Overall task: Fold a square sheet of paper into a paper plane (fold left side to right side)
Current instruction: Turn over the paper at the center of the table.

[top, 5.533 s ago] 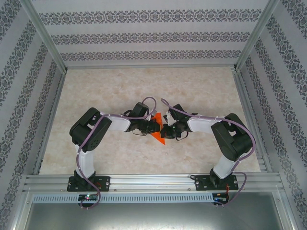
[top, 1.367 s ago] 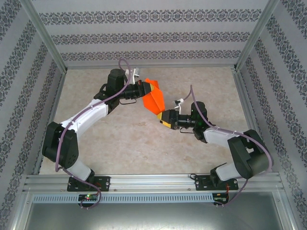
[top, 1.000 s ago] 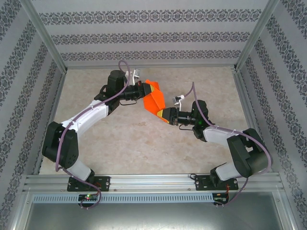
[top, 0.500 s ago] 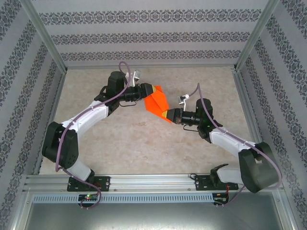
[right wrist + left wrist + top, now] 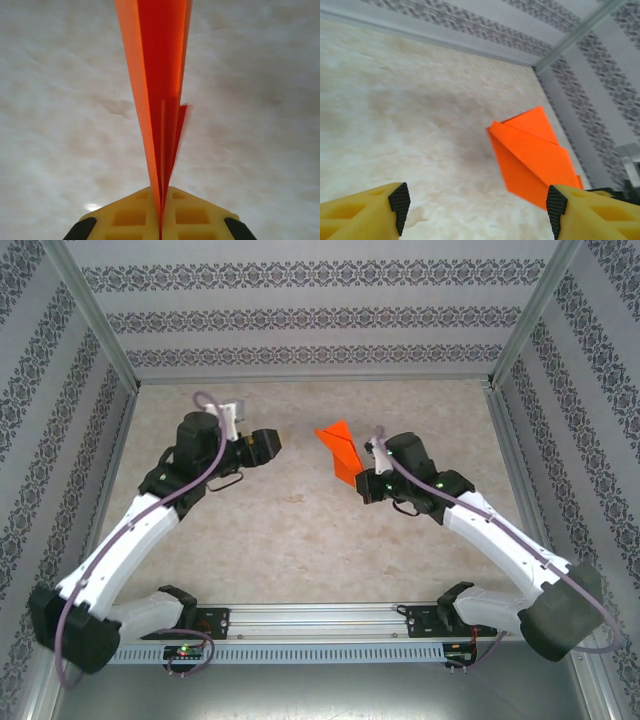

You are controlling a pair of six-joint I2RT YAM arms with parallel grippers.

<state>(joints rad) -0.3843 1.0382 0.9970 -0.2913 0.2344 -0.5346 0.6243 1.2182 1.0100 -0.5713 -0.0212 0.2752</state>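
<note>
The orange paper plane (image 5: 340, 451) is a folded wedge held above the table, right of centre. My right gripper (image 5: 362, 483) is shut on its near end. In the right wrist view the plane (image 5: 159, 85) runs straight away from the closed yellow jaws, its layers edge-on. My left gripper (image 5: 268, 444) stands open to the left of the plane, apart from it, with nothing between its fingers. In the left wrist view the plane (image 5: 535, 155) hangs ahead, beyond the right fingertip (image 5: 553, 205).
The marble-patterned table (image 5: 300, 530) is bordered by aluminium rails and patterned walls on three sides. Both arm bases sit on the rail (image 5: 320, 618) at the near edge.
My left gripper opened, let go of the paper and drew back to the left. The right gripper closed on the plane and carries it alone, slightly farther right.
</note>
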